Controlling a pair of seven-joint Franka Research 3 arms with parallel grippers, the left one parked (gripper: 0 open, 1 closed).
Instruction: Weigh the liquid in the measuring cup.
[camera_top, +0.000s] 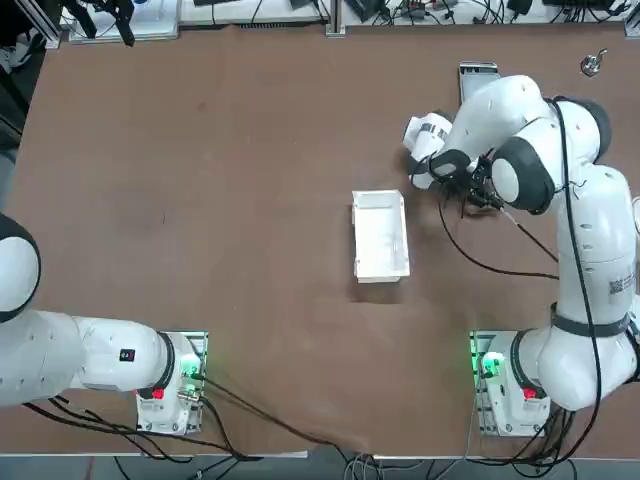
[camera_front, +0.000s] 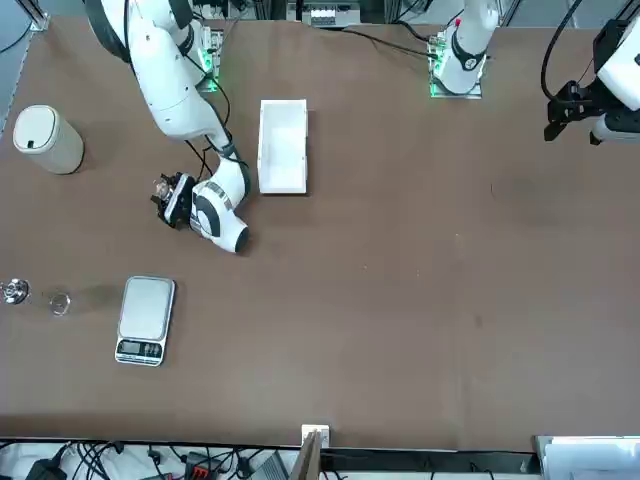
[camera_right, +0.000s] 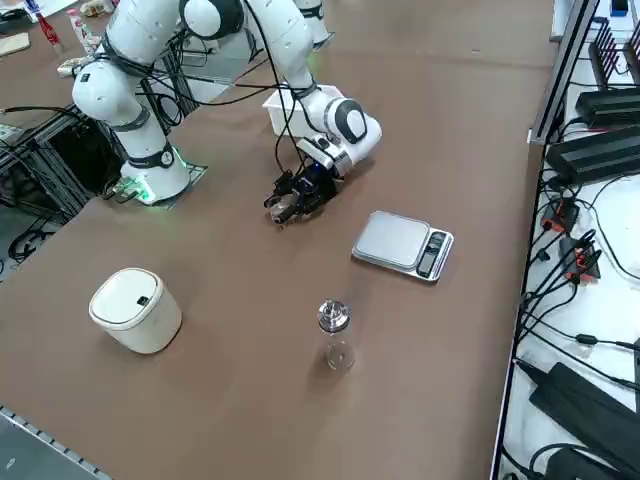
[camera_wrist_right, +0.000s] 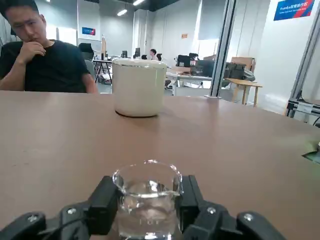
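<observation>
Worktop (camera_top: 200, 200): brown, carries every item.

Right arm (camera_top: 590, 250): reaches out from its base and bends down low over the worktop, past the far end of the white open box (camera_top: 380, 235). The box lies near the worktop's middle, well apart from the other items.

White lidded canister (camera_right: 135, 310): upright, towards the robot's right edge of the worktop. The wrist view shows it straight ahead of the gripper, well apart from it.

Grey scale (camera_right: 402, 244): flat on the worktop near the gripper, not touching it. Platform bare.

Right gripper (camera_wrist_right: 148, 205): low over the worktop between box and canister, clenched on the measuring cup (camera_wrist_right: 147, 192), with one black finger (camera_wrist_right: 105, 200) pressed to each side of the glass.

Measuring cup: clear, upright, holds clear liquid to roughly half its height. Whether its base touches the worktop cannot be told.

Small clear glass (camera_right: 340, 357) bottle with a metal top: stands alone beyond the scale.

Person (camera_wrist_right: 45, 55): seated beyond the worktop, dark shirt, one hand raised to the chin.
</observation>
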